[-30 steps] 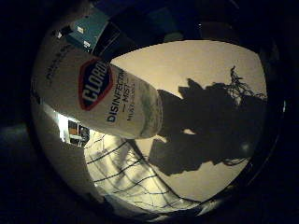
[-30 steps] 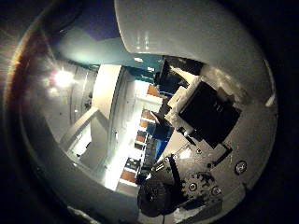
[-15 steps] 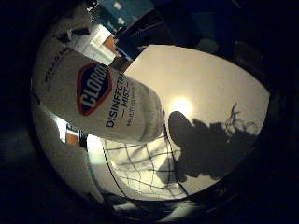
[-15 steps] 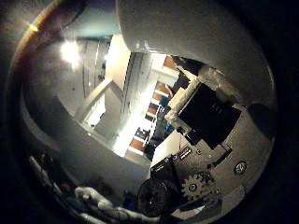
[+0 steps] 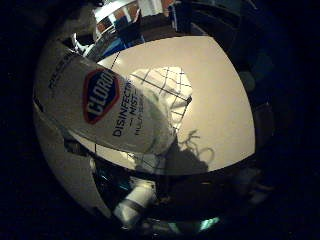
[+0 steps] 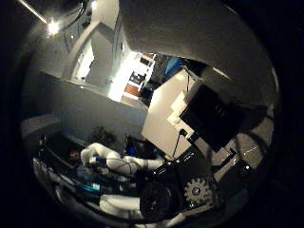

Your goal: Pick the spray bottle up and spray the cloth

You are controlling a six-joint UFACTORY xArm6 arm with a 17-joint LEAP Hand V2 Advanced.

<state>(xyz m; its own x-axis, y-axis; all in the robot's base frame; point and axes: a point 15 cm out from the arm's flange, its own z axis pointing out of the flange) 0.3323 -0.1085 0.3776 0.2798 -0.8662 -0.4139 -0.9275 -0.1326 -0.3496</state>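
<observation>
Looks like a lab or open-plan office w/ robot rig. Pale bare tabletop point(image 5: 220, 100) under hard light, white partition walls point(image 6: 90, 102), lit shelving point(image 6: 135, 78) far back, ceiling lamp point(image 6: 53, 27), white robot arm point(image 6: 118, 161) mounted nearby.

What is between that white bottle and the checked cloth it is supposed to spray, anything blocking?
Nothing visible. The spray bottle fills much of the little finger side palm view, close to the palm, with the checked cloth spread on the pale table beyond it. Only a shadow lies by the cloth. The nozzle is not visible.
</observation>
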